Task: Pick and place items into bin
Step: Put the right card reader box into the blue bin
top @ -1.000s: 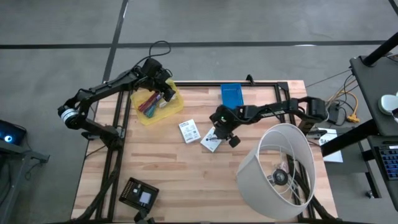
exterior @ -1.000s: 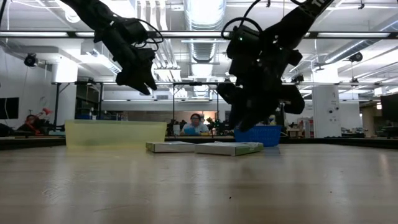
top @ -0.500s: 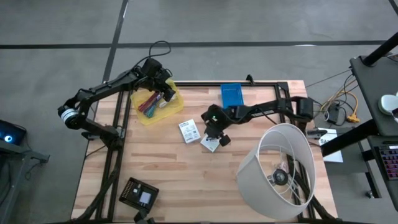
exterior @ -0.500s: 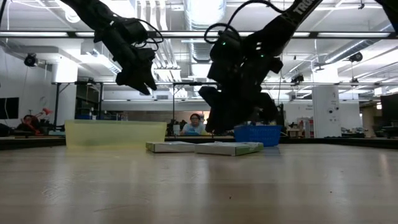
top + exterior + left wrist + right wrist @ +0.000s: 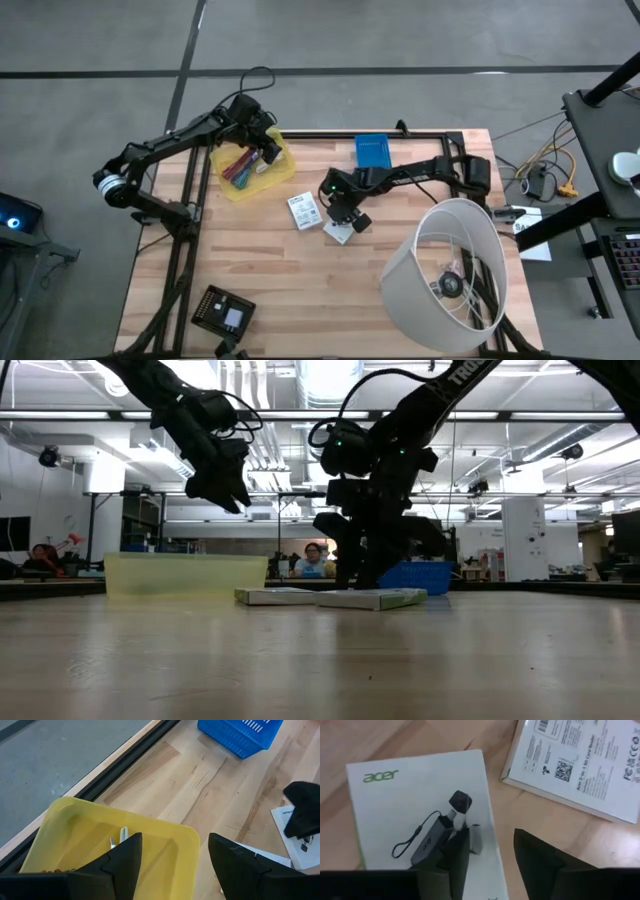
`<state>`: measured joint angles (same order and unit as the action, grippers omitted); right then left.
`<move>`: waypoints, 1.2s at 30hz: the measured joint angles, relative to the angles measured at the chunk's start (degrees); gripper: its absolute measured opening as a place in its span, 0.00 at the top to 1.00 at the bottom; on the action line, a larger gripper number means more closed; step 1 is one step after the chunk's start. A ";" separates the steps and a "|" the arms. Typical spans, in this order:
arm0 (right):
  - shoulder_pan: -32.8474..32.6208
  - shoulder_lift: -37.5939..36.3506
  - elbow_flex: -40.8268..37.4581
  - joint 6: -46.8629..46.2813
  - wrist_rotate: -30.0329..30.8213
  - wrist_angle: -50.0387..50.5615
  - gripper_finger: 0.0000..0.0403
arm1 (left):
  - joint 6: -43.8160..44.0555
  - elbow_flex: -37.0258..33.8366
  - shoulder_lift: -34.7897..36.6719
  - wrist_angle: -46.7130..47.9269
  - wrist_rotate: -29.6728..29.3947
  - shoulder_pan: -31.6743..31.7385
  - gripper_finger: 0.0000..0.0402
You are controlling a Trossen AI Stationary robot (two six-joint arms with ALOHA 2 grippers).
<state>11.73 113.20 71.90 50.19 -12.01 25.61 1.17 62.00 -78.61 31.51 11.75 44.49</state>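
Observation:
Two white printed packets lie flat mid-table: one and an "acer" packet showing a pictured adapter. My right gripper is open, low over the acer packet's edge that faces the other packet. My left gripper is open and empty, raised above the yellow bin. Slim coloured tools lie in the bin. My right gripper comes from above, pointing down. One finger stands over the acer packet's printed face near its edge; the other is over bare wood beside it. I cannot tell whether either finger touches the packet, which lies flat on the table.
A blue basket sits at the far edge behind the packets. A big white lampshade lies at the near right. A flat black square device sits near the near-left corner. Bare wood stretches between the device and the packets.
My right gripper has moved toward the table's left, along over the acer packet, and has come down closer to it. The packets have stayed where they were.

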 joint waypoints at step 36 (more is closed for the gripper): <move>0.28 3.50 2.78 3.05 -4.97 8.37 0.96 | -0.08 -0.09 0.02 0.00 0.00 -0.02 0.47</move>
<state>12.01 116.70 74.68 53.25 -16.97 33.97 1.08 61.91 -78.59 31.51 11.75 44.47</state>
